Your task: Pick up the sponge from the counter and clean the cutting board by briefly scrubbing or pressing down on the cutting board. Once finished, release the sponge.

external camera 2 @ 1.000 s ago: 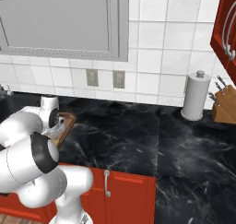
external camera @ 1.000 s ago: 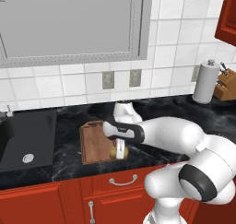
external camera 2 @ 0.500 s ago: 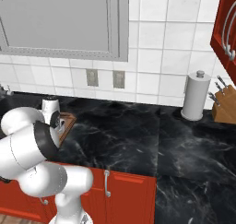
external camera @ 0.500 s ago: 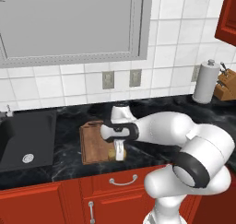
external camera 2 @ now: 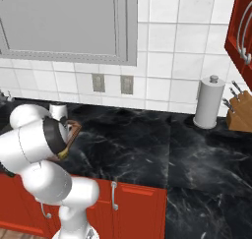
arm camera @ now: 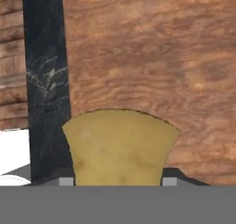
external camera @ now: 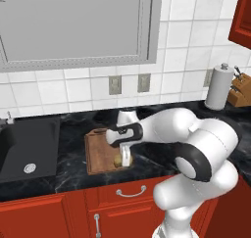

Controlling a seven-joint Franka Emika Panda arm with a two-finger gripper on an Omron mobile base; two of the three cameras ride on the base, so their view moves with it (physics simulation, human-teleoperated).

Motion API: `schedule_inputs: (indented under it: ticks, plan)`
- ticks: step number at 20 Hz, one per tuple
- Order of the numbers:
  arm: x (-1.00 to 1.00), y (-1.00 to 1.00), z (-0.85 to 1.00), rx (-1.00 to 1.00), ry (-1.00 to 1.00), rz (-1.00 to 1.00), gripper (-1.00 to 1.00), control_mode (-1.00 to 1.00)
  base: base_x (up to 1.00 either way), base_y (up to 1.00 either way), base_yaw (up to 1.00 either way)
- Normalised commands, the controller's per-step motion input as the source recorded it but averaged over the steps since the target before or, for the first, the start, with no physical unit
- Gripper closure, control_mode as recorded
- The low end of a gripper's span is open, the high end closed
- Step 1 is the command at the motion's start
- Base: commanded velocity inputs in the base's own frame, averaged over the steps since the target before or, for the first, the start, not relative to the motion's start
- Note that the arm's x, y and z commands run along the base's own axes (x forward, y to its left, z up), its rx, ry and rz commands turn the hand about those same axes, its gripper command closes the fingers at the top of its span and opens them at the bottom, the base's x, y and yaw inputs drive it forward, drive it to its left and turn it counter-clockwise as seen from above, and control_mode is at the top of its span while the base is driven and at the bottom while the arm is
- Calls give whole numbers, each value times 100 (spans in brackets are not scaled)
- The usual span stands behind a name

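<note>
One sponge (arm camera: 120,147), held in the tool (external camera: 124,158), is being pressed onto the near right of the board (external camera: 100,151); next, I judge, a brief scrub, then letting go.

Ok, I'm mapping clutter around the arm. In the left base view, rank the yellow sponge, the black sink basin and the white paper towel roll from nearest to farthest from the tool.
1. Small yellow sponge, at the tool, over the brown wooden cutting board.
2. Black sink basin, off to the left.
3. White paper towel roll, far right by the wall.
</note>
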Motion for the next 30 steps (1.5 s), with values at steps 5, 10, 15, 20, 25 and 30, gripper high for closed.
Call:
schedule_inputs:
  ticks: [5, 10, 15, 20, 25, 30]
  plan:
    - [32, 9, -12, 0, 0, 1, 100, -100, 0, 0, 0]
    - [41, 15, -12, 0, 0, 0, 100, -100, 0, 0, 0]
    - [42, 15, -6, 0, -4, 0, 100, -100, 0, 0, 0]
    - [41, 13, -3, 0, -10, 0, 100, -100, 0, 0, 0]
    - [52, 6, -1, 0, -5, 0, 100, -100, 0, 0, 0]
    - [57, 0, 0, 0, 0, 0, 100, -100, 0, 0, 0]
